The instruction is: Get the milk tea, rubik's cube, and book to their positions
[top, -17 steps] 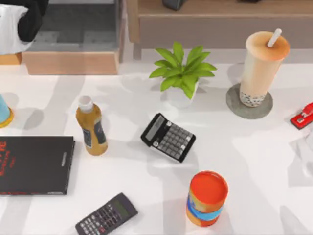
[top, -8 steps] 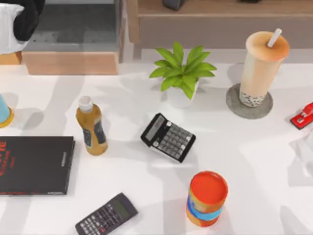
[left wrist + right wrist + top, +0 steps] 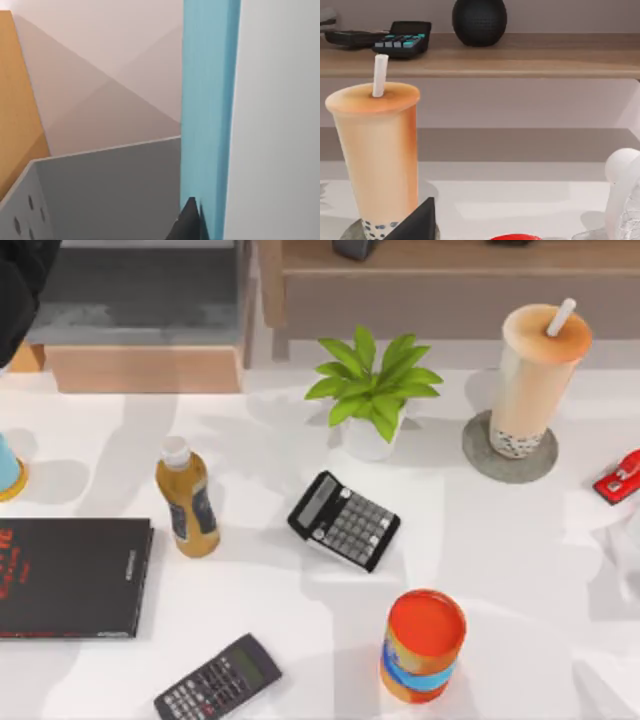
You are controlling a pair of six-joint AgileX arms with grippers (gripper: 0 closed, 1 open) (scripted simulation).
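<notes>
My left arm [image 3: 18, 280] is dark and sits over the table's [image 3: 500, 560] back left corner. In the left wrist view a dark tip of the left gripper [image 3: 190, 222] lies against the teal cover of the book [image 3: 207, 100], which stands upright with its white pages beside it, next to a grey perforated holder [image 3: 100, 195]; I cannot tell whether that claw is closed. A flat black book [image 3: 70, 575] lies at the left edge. Just beside it stands an amber bottle [image 3: 187, 498], upright, and a dark calculator [image 3: 218, 678] lies near the front edge. A second calculator [image 3: 343, 520] rests near the middle, with a potted plant [image 3: 372, 390] behind it and an orange-and-blue can [image 3: 423, 645] in front. The milk tea [image 3: 535, 375] stands upright on a grey coaster [image 3: 510, 455] toward the back right corner, below a wooden shelf [image 3: 450, 265]. A red object [image 3: 618, 477] sits at the right edge. In the right wrist view the right gripper [image 3: 417, 220] shows as a dark tip low in front of the milk tea [image 3: 375, 150]; I cannot tell that claw's state either
</notes>
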